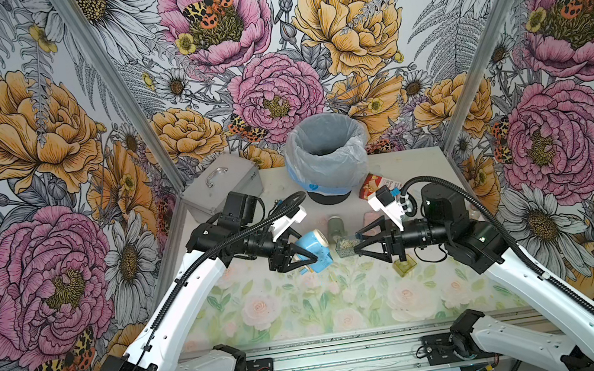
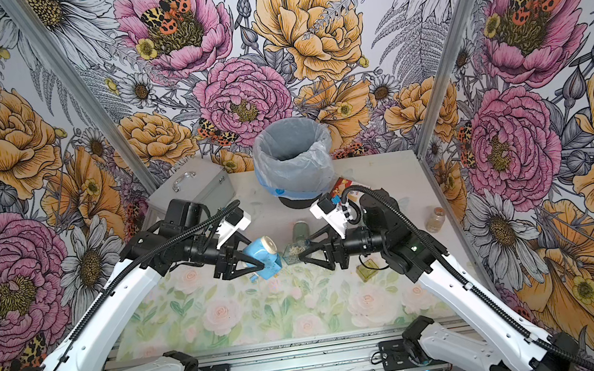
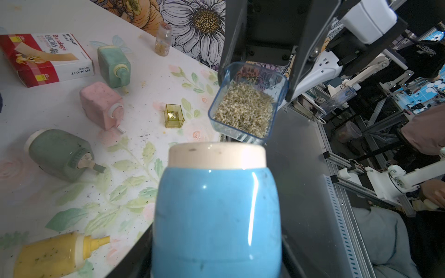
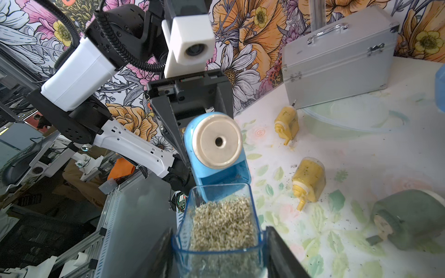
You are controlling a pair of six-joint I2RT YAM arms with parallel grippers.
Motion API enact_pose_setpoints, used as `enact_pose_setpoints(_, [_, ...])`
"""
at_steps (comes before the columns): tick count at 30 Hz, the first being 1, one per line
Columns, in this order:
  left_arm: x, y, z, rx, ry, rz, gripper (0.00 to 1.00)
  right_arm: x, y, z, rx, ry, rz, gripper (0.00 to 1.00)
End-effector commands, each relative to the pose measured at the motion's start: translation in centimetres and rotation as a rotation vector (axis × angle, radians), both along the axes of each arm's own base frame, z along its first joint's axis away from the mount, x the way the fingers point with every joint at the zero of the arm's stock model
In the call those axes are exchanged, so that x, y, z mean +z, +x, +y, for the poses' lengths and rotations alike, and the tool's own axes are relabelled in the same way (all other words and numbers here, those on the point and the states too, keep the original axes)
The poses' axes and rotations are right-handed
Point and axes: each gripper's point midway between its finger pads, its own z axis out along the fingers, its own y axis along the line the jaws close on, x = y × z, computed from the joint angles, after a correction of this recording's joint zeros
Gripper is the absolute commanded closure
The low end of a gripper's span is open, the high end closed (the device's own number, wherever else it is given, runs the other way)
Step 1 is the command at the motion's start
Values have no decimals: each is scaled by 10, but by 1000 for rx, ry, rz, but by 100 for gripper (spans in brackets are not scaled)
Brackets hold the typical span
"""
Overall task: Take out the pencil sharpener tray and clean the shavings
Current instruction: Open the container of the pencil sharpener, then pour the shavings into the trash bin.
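A blue pencil sharpener (image 1: 314, 246) with a cream front cap hangs over the flowered mat, and my left gripper (image 1: 311, 260) is shut on its body (image 3: 216, 216). Just to its right, clear of the empty slot (image 4: 224, 172), is the clear blue-rimmed tray (image 1: 346, 246), with my right gripper (image 1: 358, 242) shut on its near end (image 4: 221, 243). The tray is heaped with pale tan shavings (image 3: 243, 108), also seen in the right wrist view (image 4: 222, 221). Both top views show the two grippers facing each other, a short gap between sharpener (image 2: 265, 255) and tray (image 2: 292, 253).
A lined bin (image 1: 326, 151) stands behind at the table's back. A silver case (image 1: 221, 184) sits back left. Green (image 3: 60, 154), pink (image 3: 100, 104) and yellow (image 3: 53, 255) sharpeners lie about, with a small yellow tray (image 3: 174, 115), a bandage box (image 3: 45, 57) and a jar (image 2: 435, 219). Dark flecks dot the mat (image 3: 134, 168).
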Motion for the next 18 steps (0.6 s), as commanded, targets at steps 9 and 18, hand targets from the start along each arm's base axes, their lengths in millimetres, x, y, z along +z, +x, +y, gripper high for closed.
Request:
enact_pose_setpoints(9, [11, 37, 16, 124, 14, -36, 100, 26, 13, 0, -27, 28, -46, 73])
enact_pose_setpoints(18, [2, 78, 29, 272, 87, -7, 100, 43, 26, 4, -41, 40, -61, 73])
